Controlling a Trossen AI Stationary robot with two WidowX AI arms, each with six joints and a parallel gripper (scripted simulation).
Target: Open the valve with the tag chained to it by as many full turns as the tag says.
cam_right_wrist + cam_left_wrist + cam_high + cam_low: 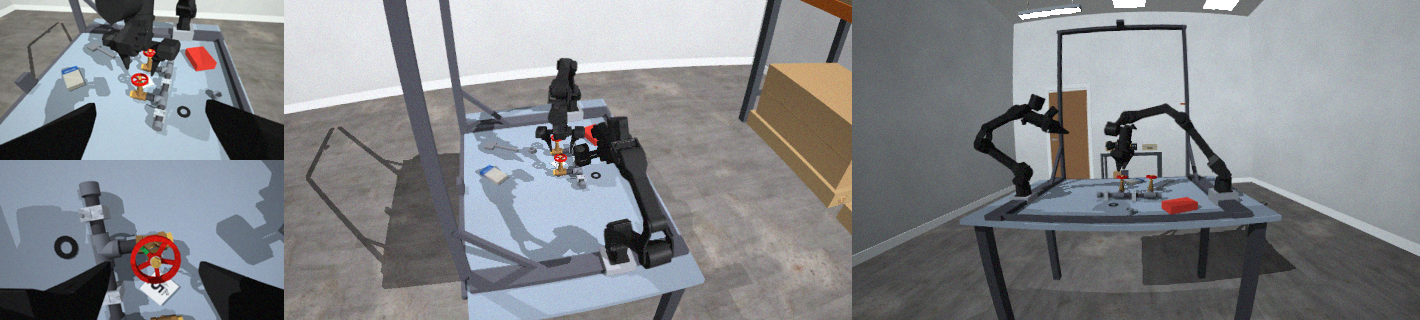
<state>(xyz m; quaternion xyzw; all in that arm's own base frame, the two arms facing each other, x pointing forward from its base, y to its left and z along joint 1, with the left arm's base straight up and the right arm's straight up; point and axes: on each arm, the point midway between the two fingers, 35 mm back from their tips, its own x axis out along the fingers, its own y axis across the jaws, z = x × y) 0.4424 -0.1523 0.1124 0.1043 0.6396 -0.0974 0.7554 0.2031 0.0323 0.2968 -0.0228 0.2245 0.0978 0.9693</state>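
Note:
The tagged valve has a red handwheel (560, 158) (1122, 177) (137, 272) (140, 81) with a green mark on one spoke, at upper left in the left wrist view. Its white tag (164, 291) (148, 84) lies beside it and shows a 5. The other valve's red wheel (1151, 177) (149, 53) stands further along the grey pipe (97, 226) (165, 91). My left gripper (1122, 168) (155, 266) (139, 72) is open, pointing down above the tagged wheel, one finger on either side in its view, holding nothing. My right gripper (1067, 131) (150, 106) is open and empty, raised away from the pipe.
A red block (1179, 205) (200, 58) lies beyond the pipe, near the left arm's base. A black ring (596, 175) (66, 247) (183, 111) and a small grey part (216, 94) lie beside the pipe. A blue and white box (494, 175) (73, 78) and a grey tool (502, 147) lie opposite.

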